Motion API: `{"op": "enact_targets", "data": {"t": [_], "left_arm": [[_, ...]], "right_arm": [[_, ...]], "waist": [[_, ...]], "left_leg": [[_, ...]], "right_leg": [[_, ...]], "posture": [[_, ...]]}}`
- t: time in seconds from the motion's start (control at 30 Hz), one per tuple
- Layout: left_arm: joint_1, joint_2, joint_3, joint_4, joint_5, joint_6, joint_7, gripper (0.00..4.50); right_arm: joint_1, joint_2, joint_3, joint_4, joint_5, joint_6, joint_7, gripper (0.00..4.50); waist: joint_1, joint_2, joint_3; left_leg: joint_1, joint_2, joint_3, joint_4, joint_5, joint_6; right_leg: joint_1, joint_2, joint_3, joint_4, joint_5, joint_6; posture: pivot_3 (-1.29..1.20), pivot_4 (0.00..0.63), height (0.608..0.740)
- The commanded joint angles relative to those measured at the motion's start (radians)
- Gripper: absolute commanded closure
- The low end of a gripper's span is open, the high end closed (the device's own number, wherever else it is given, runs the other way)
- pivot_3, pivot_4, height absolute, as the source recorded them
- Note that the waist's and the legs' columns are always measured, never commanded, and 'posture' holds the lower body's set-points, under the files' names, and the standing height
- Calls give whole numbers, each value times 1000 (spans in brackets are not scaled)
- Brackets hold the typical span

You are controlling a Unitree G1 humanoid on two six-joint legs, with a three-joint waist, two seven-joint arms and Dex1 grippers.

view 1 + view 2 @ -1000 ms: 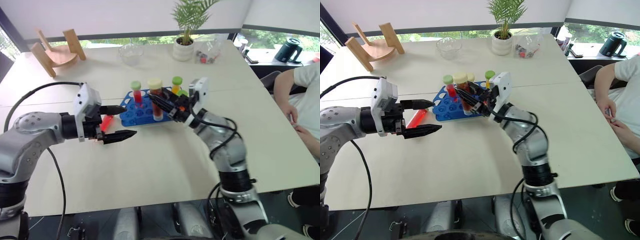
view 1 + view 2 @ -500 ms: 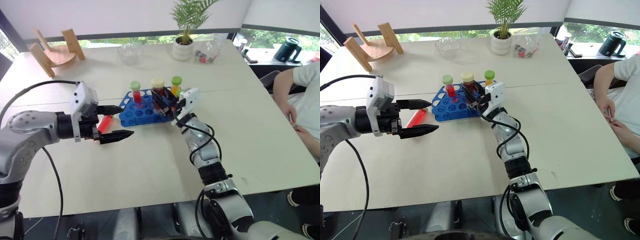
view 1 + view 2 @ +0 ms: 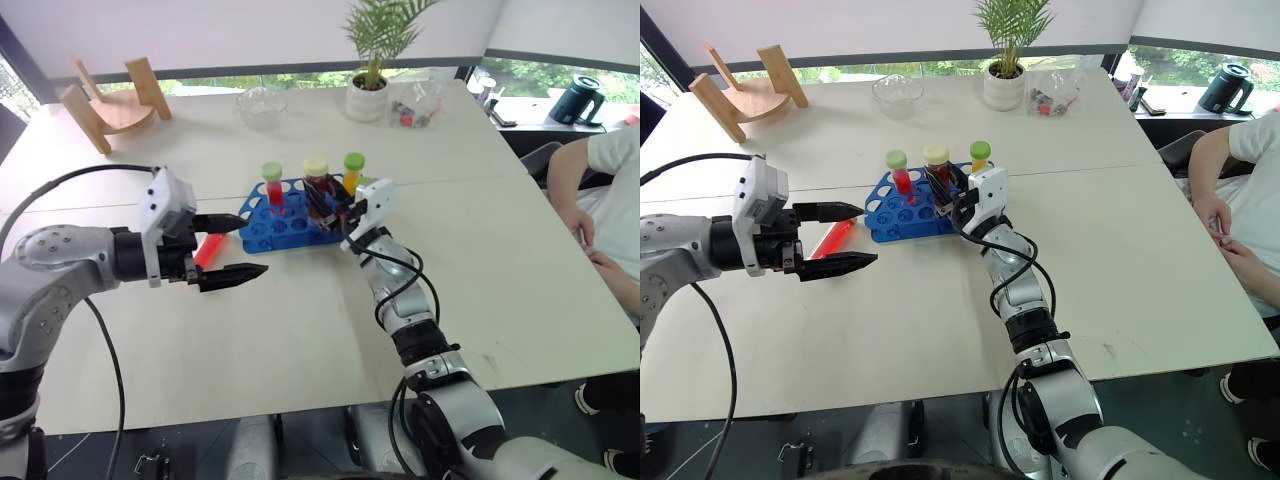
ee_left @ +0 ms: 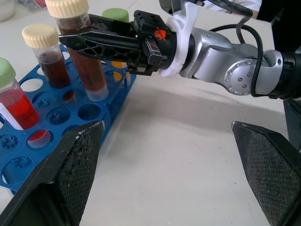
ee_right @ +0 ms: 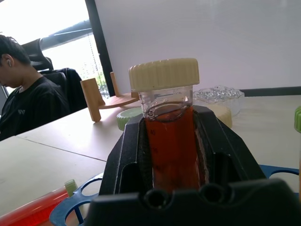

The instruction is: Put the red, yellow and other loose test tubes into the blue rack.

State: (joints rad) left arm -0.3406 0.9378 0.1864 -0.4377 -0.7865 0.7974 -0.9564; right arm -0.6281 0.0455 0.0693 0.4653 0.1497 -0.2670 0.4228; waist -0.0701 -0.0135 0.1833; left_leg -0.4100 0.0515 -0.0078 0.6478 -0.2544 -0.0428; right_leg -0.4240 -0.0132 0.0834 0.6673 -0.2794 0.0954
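A: What did the right gripper (image 4: 82,41) have?

B: Its ribbed black fingers were clamped on the brown tube (image 4: 80,52), a clear plastic cylinder with a ridged cream screw cap, its rounded base over the holes of the blue rack (image 3: 268,233).

A: And the left gripper (image 3: 234,247)?

B: Its two tapered fingers, with cross-hatched pads, stood wide apart and held nothing, just left of the rack.

A: What stood in the rack?

B: A red-liquid tube with pale green cap (image 3: 273,185), a second cream-capped dark tube (image 4: 49,56), and behind them a green-capped tube of orange-yellow liquid (image 3: 352,172). The rack was glossy moulded plastic with rows of round holes.

A: Any tube loose?

B: A red tube (image 3: 210,247) lay flat on the table just left of the rack, partly hidden by the left gripper, so I couldn't tell its cap there.

A: The surface?

B: A pale, smooth table (image 3: 330,330). Beyond the rack stood a curved wooden stand (image 3: 108,102), a glass bowl (image 3: 261,104) and a potted plant (image 3: 371,60). Right of it a seated person (image 3: 600,200) was cut off at the edge.
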Motion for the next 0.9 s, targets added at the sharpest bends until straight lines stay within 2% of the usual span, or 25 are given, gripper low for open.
{"op": "enact_targets", "data": {"t": [0.03,0.63,0.67,0.73,0.77,0.83,0.87,0.9], "left_arm": [[1,9,36,-23,-4,-20,-1,0],[-15,-2,16,-14,-1,-27,-3,0],[-15,-3,16,-15,-2,-26,-2,0],[-12,-3,15,-14,1,-24,2,0],[-11,-5,15,-13,4,-23,9,0],[-14,-12,16,-10,7,-14,33,0],[-16,-11,12,-8,21,-11,50,0],[-18,-9,7,-7,35,-12,64,0]], "right_arm": [[8,-2,-5,-35,-4,-6,-11,3663],[41,-6,11,-59,-16,26,-5,3663],[41,-5,9,-57,-9,35,0,2639],[47,-11,17,-71,-5,58,19,1818],[55,-14,20,-87,-11,71,17,1158],[78,-30,30,-130,-31,104,8,269],[102,-48,41,-176,-40,140,13,83],[126,-65,50,-228,-38,186,22,83]], "waist": [[0,0,0],[1,0,0],[1,0,0],[0,0,0],[0,0,0],[1,0,0],[2,0,0],[3,0,0]], "left_leg": [[0,0,0,0,0,0],[0,0,0,0,0,0],[0,0,0,0,0,0],[0,0,0,0,0,0],[0,0,0,0,0,0],[0,0,0,0,0,0],[0,0,0,0,0,0],[0,0,0,0,0,0]], "right_leg": [[0,0,0,0,0,0],[0,0,0,0,0,0],[0,0,0,0,0,0],[0,0,0,0,0,0],[0,0,0,0,0,0],[0,0,0,0,0,0],[0,0,0,0,0,0],[0,0,0,0,0,0]], "posture": [[0,150,740],[0,150,740],[0,150,740],[0,150,740],[0,150,740],[0,150,740],[0,150,740],[0,150,740]]}}
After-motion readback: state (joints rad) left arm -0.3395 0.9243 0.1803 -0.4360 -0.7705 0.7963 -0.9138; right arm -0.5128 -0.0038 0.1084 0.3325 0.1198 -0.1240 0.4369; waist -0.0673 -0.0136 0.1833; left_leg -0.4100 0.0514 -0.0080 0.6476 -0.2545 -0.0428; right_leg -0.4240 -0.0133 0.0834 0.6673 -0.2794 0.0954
